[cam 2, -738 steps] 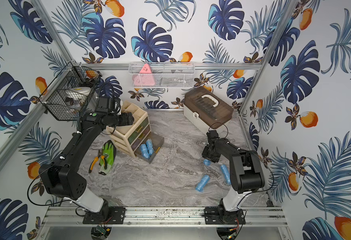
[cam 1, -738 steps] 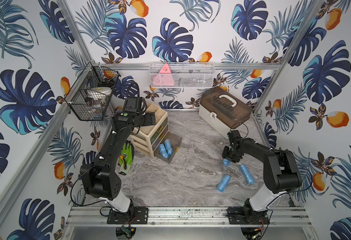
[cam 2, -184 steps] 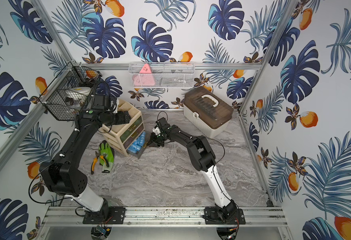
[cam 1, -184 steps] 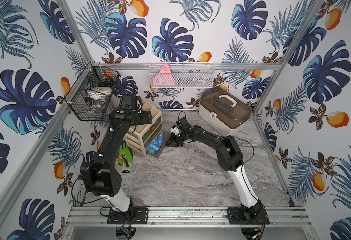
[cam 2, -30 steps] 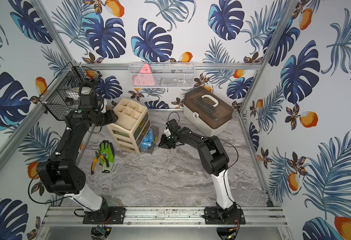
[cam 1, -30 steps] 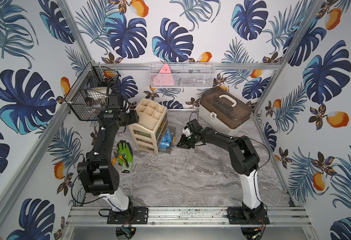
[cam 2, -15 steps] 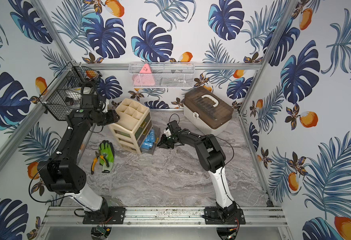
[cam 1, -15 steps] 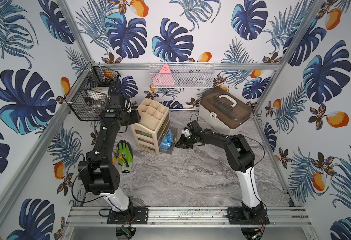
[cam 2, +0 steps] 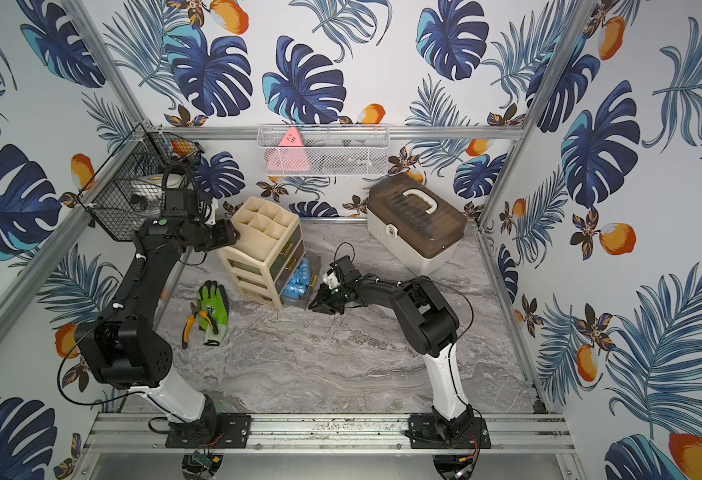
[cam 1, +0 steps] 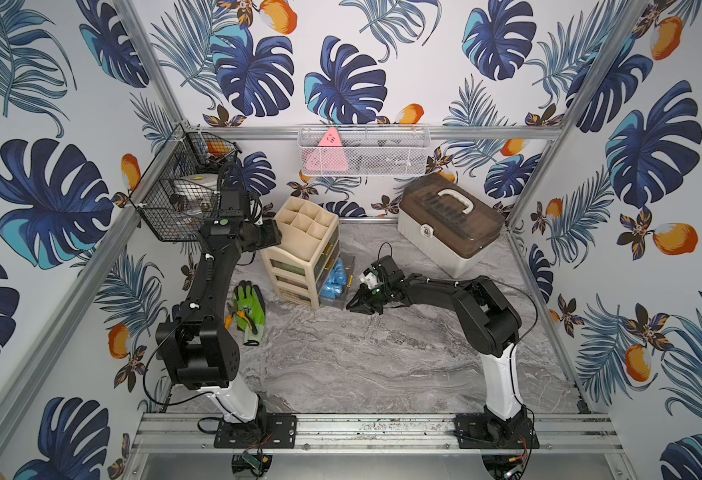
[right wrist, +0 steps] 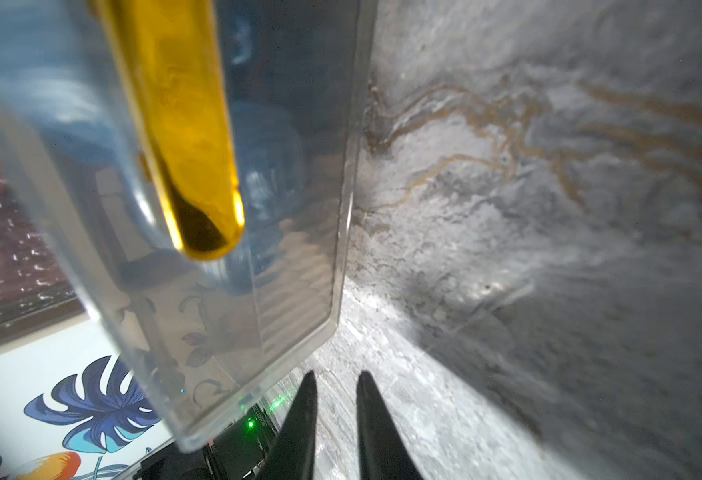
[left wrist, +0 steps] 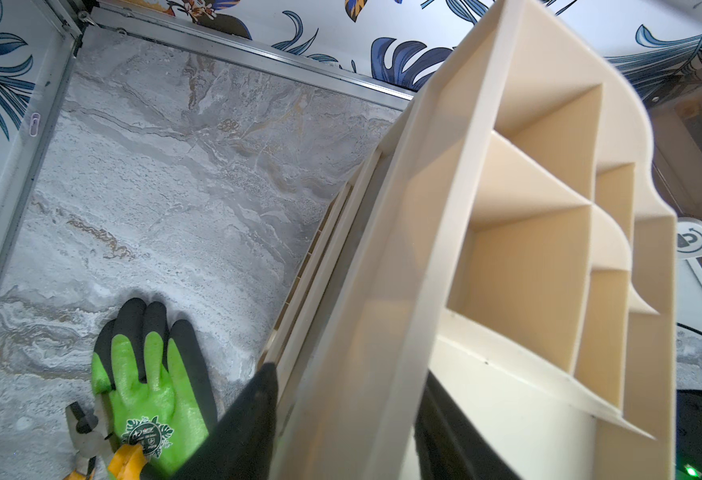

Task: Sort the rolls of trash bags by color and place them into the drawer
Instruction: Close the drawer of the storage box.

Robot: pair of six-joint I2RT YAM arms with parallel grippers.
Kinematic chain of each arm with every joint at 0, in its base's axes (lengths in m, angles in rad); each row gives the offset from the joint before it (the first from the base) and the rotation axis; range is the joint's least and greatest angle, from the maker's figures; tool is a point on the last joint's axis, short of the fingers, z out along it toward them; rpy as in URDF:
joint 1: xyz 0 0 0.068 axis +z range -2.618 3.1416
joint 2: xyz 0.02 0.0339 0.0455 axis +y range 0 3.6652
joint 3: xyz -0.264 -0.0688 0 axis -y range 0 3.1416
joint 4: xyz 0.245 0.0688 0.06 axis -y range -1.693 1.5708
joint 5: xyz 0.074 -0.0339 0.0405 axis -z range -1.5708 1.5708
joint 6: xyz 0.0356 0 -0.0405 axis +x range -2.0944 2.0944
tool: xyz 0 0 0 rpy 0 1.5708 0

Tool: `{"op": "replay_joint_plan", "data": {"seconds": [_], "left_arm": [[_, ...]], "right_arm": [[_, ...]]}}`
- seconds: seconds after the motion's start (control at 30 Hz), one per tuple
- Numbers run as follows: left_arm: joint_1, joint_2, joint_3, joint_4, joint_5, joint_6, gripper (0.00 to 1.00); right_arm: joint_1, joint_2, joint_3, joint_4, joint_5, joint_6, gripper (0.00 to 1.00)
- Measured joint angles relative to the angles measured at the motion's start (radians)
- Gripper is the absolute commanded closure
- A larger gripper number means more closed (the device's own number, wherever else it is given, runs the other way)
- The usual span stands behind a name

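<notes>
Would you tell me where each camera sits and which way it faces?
Top views: high at the front, looking down over the table; both arms show.
Left wrist: beside the organizer, facing its top compartments and the glove; left gripper straddles its wall.
Right wrist: low over the table, facing the drawer's clear front; right gripper shows.
Shared: the glove, in left wrist and top views.

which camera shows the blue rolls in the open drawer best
A top view: the blue rolls lie in the pulled-out drawer of the organizer, seen from above, unobstructed, in both top views. The right wrist view gives only a blue blur through the drawer's clear front, behind its gold handle. The left wrist view misses them.
</notes>
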Motion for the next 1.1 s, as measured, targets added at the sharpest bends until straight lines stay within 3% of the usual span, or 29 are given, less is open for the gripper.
{"op": "replay_joint_plan", "data": {"seconds": [0.2, 0.37, 0.8, 1.1], "left_arm": [[-0.001, -0.003, -0.008, 0.011, 0.002, -0.002, 0.47], [-0.007, -0.003, -0.013, 0.026, 0.013, -0.002, 0.47], [-0.007, -0.004, -0.013, 0.026, 0.014, -0.002, 0.46], [-0.022, -0.003, -0.008, 0.018, 0.014, -0.002, 0.46]], "right_arm": [[0.036, 0.068, 0.136, -0.086, 0.029, 0.013, 0.79], [0.090, 0.110, 0.227, -0.055, 0.003, 0.014, 0.79], [-0.013, 0.049, 0.158, -0.093, 0.027, -0.045, 0.79], [-0.010, 0.169, 0.351, -0.110, 0.021, -0.049, 0.79]]}}
